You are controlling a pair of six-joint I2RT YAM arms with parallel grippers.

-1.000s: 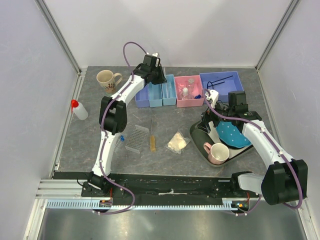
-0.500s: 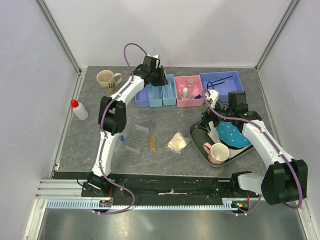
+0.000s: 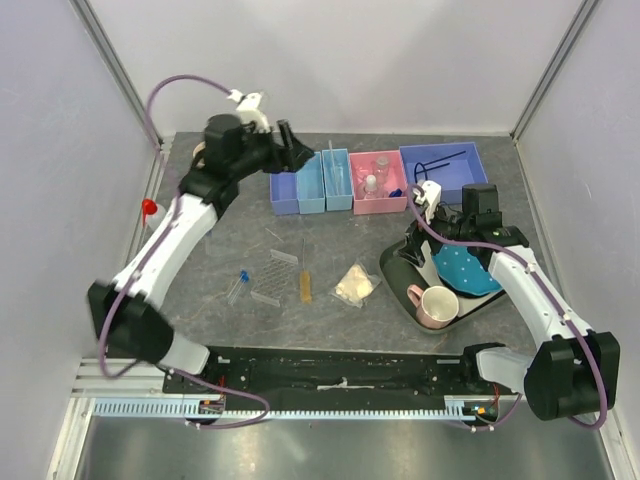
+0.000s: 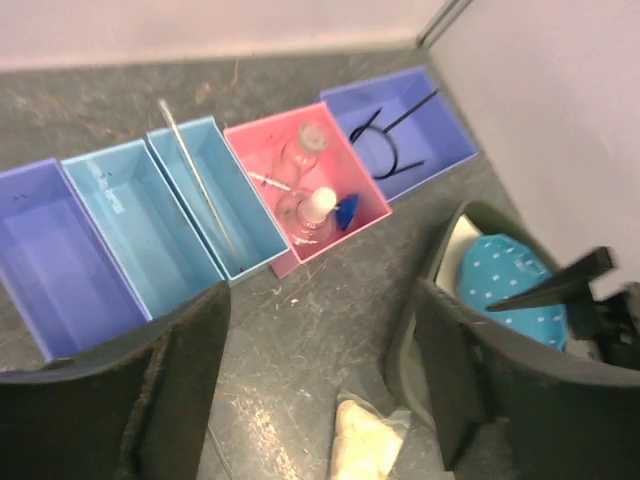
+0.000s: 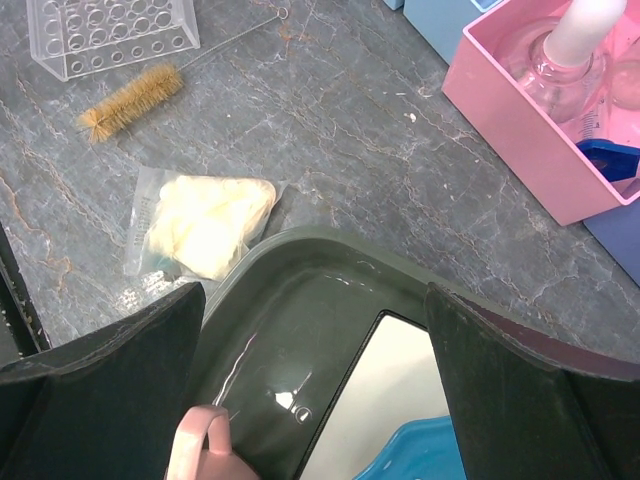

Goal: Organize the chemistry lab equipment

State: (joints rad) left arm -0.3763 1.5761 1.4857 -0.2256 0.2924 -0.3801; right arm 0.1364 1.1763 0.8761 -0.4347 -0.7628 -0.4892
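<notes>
Gaping empty, the left hand (image 4: 320, 300) overlooks binned rod (image 4: 198, 180) and bottles (image 4: 318, 205); behind it, test-tube rack (image 3: 272, 277), brush (image 3: 304, 288) and bag (image 3: 356, 285) wait.

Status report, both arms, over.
Left jaws open, empty. Right jaws open over grey tray. Thin rod lying in light-blue bin. Clear rack, whitish bag unsorted.

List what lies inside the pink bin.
The pink bin holds a white-capped bottle, a second clear bottle behind it, a thin stick and a blue piece. The bottles cover the bin floor under them.
</notes>
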